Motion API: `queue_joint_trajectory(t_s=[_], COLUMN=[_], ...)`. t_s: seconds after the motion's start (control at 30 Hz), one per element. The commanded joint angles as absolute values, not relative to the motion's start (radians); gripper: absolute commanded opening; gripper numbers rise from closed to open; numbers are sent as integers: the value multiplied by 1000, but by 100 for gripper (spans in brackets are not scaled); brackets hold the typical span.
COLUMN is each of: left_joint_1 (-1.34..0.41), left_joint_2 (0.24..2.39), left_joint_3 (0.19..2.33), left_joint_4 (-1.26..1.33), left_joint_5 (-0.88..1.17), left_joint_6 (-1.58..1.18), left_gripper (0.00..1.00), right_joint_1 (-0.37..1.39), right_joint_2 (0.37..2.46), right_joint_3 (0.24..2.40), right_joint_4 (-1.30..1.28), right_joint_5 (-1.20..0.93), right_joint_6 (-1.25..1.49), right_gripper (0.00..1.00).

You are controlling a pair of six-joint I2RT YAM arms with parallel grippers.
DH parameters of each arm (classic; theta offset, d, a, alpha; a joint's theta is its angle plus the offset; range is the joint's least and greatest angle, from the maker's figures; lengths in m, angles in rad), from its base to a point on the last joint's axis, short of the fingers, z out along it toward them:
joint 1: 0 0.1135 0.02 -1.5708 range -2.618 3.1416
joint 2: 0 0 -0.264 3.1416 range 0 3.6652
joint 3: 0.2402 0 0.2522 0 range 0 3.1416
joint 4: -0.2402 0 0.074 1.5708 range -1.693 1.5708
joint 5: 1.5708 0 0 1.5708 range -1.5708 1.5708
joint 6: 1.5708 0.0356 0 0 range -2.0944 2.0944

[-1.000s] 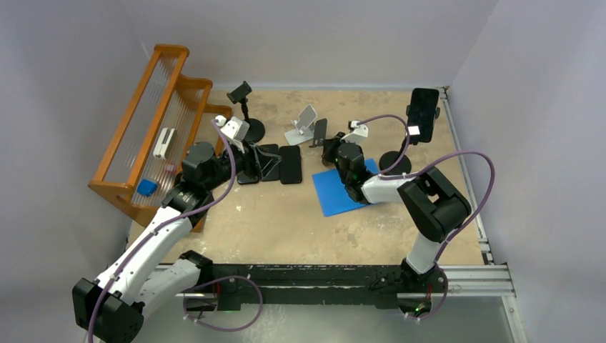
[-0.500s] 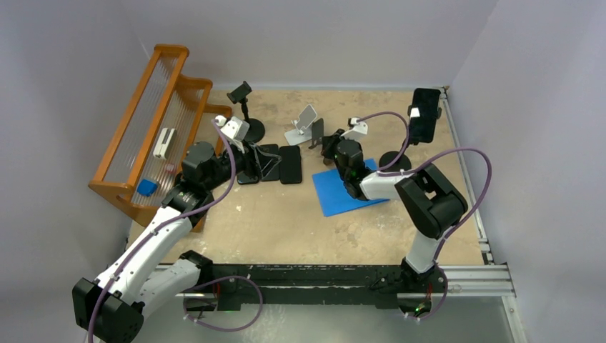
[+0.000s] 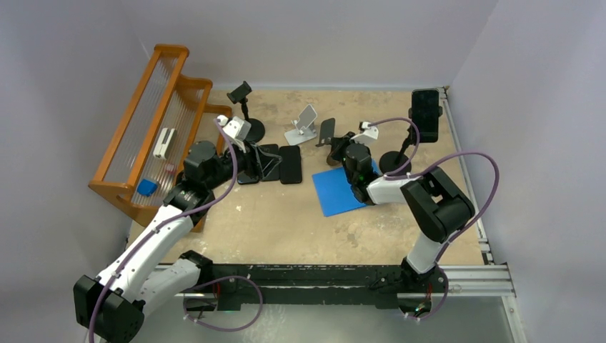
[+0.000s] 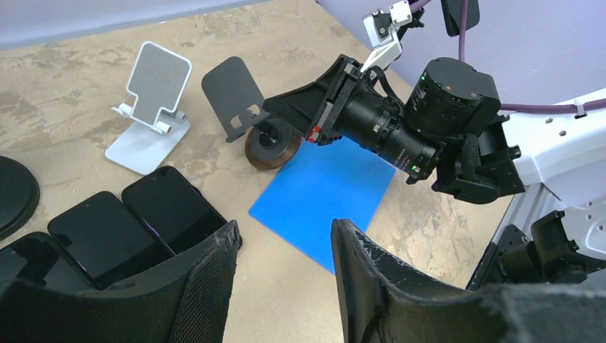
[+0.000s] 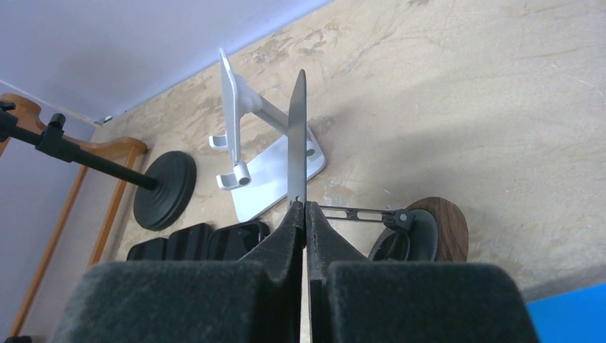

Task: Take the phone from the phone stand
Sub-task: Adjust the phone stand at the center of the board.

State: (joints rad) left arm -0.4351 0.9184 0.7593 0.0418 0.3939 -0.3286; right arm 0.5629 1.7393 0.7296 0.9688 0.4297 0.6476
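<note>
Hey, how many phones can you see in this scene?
4. Three lie flat in a row by the left claw: first phone, second phone, third phone. The fourth phone stands clamped in the tall stand at the far right. Others may be hidden.

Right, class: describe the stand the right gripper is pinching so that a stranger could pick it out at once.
Start at the blue mat in the middle of the table; at its far edge, beside the white folding stand, sits the dark grey stand. Unlike its white neighbour, it has a round wooden base, and the right gripper pinches its plate edge-on.
</note>
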Motion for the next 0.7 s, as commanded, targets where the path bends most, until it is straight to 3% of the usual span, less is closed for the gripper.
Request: queue_joint_trajectory(t_s=[0.0,0.07,0.37,0.67], left_joint_1=[-443,-443,-443,-443], left_joint_2=[921,923,924,926], left_joint_3=[792,792,793,793], left_joint_4=[74,75,77,77], left_joint_5=[406,409,416,419], left_joint_6=[-318,-318,-321,-324], left_gripper=[49,49,49,49], right_joint_1=[554,554,554,554], right_joint_2=[1717,1712,1672,1634], right_joint_3=[685,678,645,605], right_joint_4=[934,929,891,867], right_joint_5=[470,469,476,490], right_joint_6=[650,652,664,673], right_gripper=[0,0,27,39])
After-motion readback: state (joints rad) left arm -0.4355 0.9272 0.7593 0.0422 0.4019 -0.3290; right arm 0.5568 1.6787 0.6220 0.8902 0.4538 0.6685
